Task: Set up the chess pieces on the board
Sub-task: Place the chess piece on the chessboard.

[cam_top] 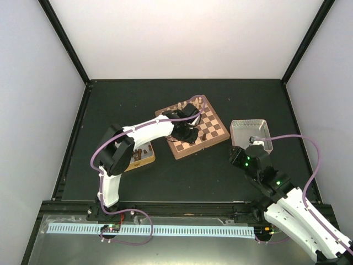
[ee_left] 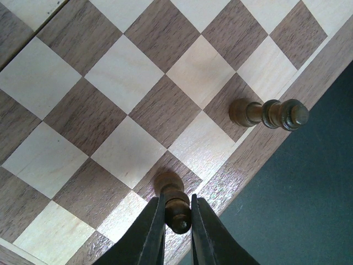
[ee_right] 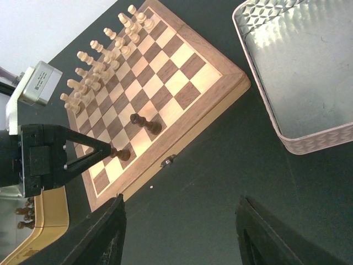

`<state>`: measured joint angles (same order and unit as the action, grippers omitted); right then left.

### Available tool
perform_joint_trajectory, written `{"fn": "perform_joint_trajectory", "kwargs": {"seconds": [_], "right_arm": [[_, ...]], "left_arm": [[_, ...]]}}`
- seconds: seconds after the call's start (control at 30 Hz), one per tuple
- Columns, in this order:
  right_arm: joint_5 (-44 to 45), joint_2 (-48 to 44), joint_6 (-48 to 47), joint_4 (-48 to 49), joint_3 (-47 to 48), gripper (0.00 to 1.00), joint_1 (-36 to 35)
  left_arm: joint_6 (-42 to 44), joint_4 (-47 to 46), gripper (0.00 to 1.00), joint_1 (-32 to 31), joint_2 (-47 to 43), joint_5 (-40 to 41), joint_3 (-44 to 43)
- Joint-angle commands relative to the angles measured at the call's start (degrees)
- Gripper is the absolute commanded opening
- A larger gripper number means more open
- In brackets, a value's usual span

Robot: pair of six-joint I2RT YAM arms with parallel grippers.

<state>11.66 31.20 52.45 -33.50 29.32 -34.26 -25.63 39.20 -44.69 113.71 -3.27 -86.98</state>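
Note:
The board (cam_top: 212, 122) lies angled in the middle of the table. My left gripper (ee_left: 177, 203) is shut on a dark-brown chess piece (ee_left: 176, 208) whose base rests on a dark square by the board's rim (ee_left: 259, 154). A second dark chess piece (ee_left: 268, 113) stands two squares along the same edge row. From the right wrist view both dark pieces (ee_right: 146, 122) show on the board (ee_right: 182, 61), with the left gripper (ee_right: 83, 157) at the nearer one. My right gripper (ee_right: 182, 232) hangs open over bare table, nothing between its fingers (ee_right: 105, 232).
Pale chessmen (ee_right: 105, 52) fill the board's far rows. A silver metal tin (ee_right: 298, 72) sits right of the board, close to my right gripper (cam_top: 255, 142). A yellow tin (cam_top: 144, 157) with more dark pieces (ee_right: 25, 212) lies left of the board, under the left arm.

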Motion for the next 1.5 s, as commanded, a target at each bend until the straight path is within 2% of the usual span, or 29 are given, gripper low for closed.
{"fn": "perform_joint_trajectory", "kwargs": {"seconds": [0.0, 0.23, 0.5, 1.13, 1.23, 1.37, 1.47], "right_arm": [[1.09, 0.30, -0.25, 1.24, -0.82, 0.55, 0.16], [0.16, 2.47, -0.65, 2.63, -0.32, 0.55, 0.16], [-0.01, 2.90, -0.77, 3.02, -0.41, 0.55, 0.14], [0.14, 2.74, -0.99, 2.58, -0.32, 0.55, 0.20], [0.16, 2.64, -0.99, 2.56, -0.32, 0.55, 0.17], [0.04, 2.89, -0.93, 2.83, -0.32, 0.55, 0.20], [-0.38, 3.12, -1.13, 3.27, -0.32, 0.55, 0.16]], "left_arm": [[0.46, 2.36, 0.13, 0.00, 0.71, -1.06, -2.63], [0.00, 5.68, 0.12, 0.00, 1.13, -0.86, -3.86], [0.14, 4.40, 0.18, 0.00, 1.85, -2.48, -4.07], [0.32, 2.72, 0.16, 0.04, 2.64, -1.13, -4.69], [0.32, 3.43, 0.24, 0.04, 2.46, -0.79, -5.00], [0.10, 4.27, 0.43, 0.10, 1.08, -0.17, -5.25], [0.11, 4.40, 0.53, 0.25, -0.97, 0.25, -5.60]]}}
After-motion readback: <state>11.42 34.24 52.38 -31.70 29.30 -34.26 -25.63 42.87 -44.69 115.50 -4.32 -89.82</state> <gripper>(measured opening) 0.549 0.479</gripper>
